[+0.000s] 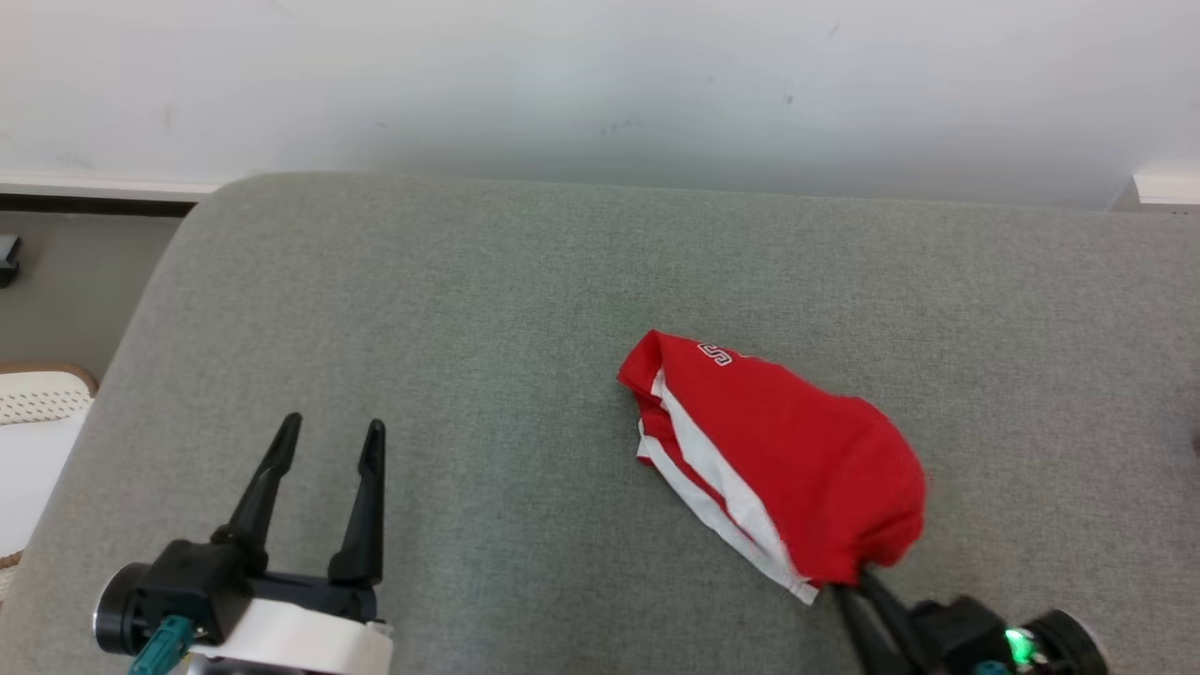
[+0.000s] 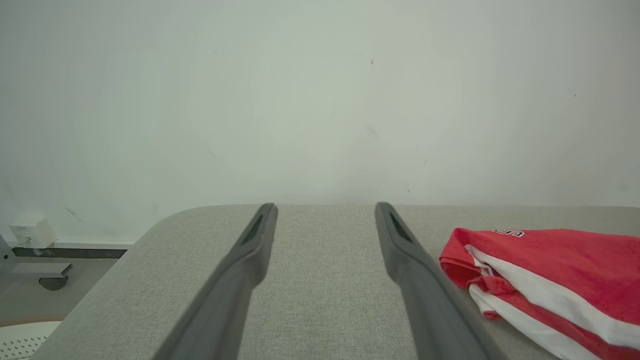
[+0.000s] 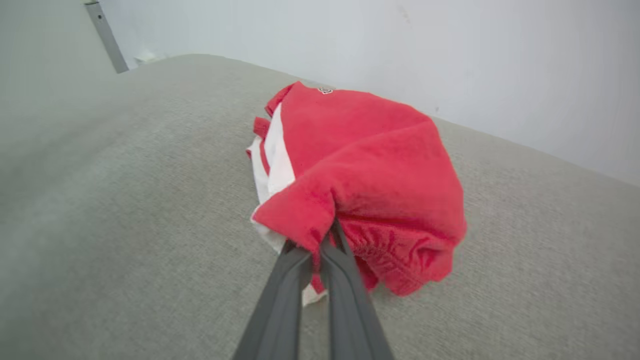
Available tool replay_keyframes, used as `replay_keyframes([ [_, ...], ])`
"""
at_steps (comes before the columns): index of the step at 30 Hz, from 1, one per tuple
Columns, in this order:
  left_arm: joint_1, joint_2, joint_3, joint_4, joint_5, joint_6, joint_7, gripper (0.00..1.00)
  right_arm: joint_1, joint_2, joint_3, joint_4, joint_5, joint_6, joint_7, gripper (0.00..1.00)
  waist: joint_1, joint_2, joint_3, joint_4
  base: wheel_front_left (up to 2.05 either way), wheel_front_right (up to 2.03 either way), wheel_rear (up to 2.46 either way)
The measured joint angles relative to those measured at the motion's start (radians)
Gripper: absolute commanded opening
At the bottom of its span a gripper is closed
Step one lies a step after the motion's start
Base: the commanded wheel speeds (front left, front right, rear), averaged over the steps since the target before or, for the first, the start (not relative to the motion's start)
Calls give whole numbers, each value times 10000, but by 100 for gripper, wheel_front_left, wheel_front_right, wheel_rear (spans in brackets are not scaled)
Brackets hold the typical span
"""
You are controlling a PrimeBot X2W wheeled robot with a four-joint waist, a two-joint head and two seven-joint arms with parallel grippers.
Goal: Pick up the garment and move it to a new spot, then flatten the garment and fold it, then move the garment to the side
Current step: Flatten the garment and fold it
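Note:
The garment [image 1: 787, 459] is a red piece with white side stripes and a small white print, bunched in a heap right of centre on the grey cushioned surface [image 1: 487, 309]. My right gripper [image 1: 858, 574] reaches in from the lower right, shut on the heap's near edge. In the right wrist view, the two fingers of the right gripper [image 3: 322, 239] pinch a red fold of the garment [image 3: 360, 160]. My left gripper [image 1: 333, 429] stands open at the lower left, well left of the cloth. The left wrist view has the left gripper [image 2: 325, 210] open over bare fabric, the garment [image 2: 550, 270] to its right.
A white wall [image 1: 600, 84] runs along the far edge of the surface. Off the left edge are the floor, a dark baseboard [image 1: 84, 202] and a white perforated object with a wooden rim [image 1: 37, 412]. Bare grey surface lies left and behind the garment.

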Motion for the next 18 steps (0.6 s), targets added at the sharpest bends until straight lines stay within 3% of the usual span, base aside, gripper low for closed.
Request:
replay_keyframes([
  [7,100,-4,79,25,-27,10,-10,100,-1278,-1618,2738,-1910,1588,-2,2562,0,0,0,-214,-199,0,0,0],
  [10,96,-40,42,54,-27,-6,-17,100,-2210,-2006,3624,-2734,2228,-2,3099,0,0,0,-329,-182,0,0,0],
  [14,92,-111,-38,111,-29,-36,-38,100,-3505,-1741,4418,-3139,2834,-2,3022,0,0,0,-428,-40,0,0,0],
  [18,85,-163,-96,188,-38,-82,-38,100,-4312,-867,4194,-2959,3179,-2,2383,0,0,0,-498,152,0,0,0],
])
